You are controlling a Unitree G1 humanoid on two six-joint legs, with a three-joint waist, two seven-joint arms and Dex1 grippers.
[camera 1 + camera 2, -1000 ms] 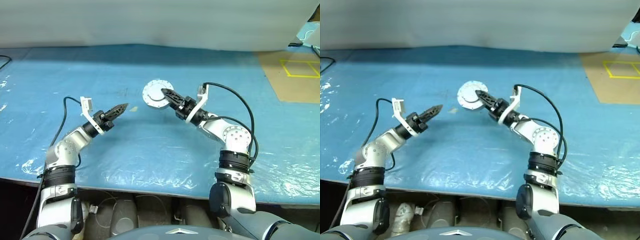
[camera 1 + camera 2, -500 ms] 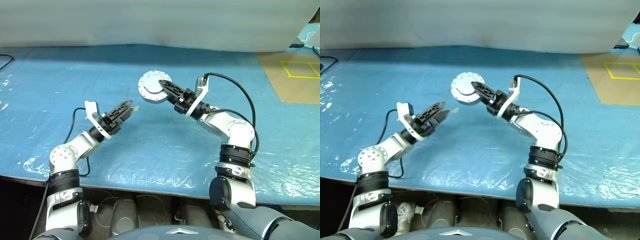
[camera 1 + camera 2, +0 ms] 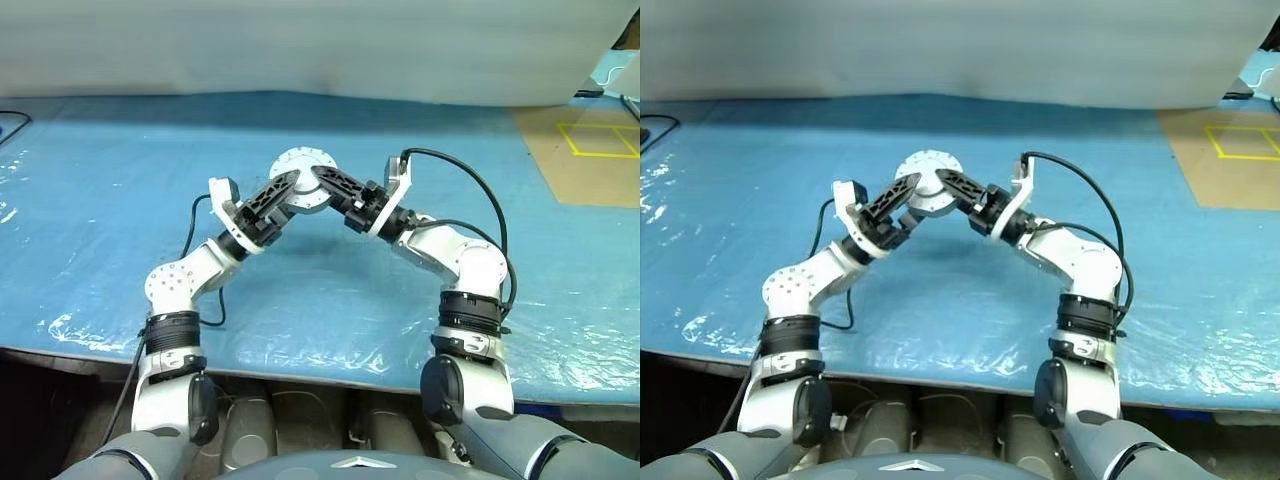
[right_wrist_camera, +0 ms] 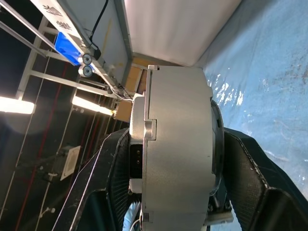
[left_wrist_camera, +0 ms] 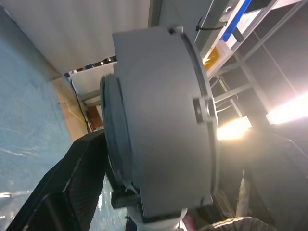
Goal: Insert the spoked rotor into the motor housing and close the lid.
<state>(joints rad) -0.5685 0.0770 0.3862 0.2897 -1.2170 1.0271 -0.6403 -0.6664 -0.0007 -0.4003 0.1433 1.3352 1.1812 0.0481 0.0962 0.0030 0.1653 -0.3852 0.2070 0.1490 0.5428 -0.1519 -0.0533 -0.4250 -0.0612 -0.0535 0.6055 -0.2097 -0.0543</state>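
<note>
A blue plastic-covered table (image 3: 120, 150) spreads under both arms, its sheet wrinkled and shiny near the front edge. A pale curtain (image 3: 300, 45) runs along the far side, and a tan floor patch with yellow tape (image 3: 590, 150) is cut off at the far right corner.

One round grey assembly (image 3: 301, 178) is lifted above the table, between the two arms. From the head views it shows a smooth pale face with small tabs around the edge; it looks like the motor housing with the lid on it, though the windings and any rotor are hidden, so I cannot tell what is inside. In the right wrist view it appears edge-on as a thick grey drum (image 4: 179, 144) with a notched flange, its far side cut off.

Two grippers are counted. The right gripper (image 3: 322, 181) pinches the assembly, one black finger (image 4: 113, 178) on each side of the drum. The left gripper (image 3: 280, 188) has its fingers spread wide beside the disc's edge; one finger (image 5: 72, 178) sits close along the drum (image 5: 159, 125), and whether it touches is hard to make out.
</note>
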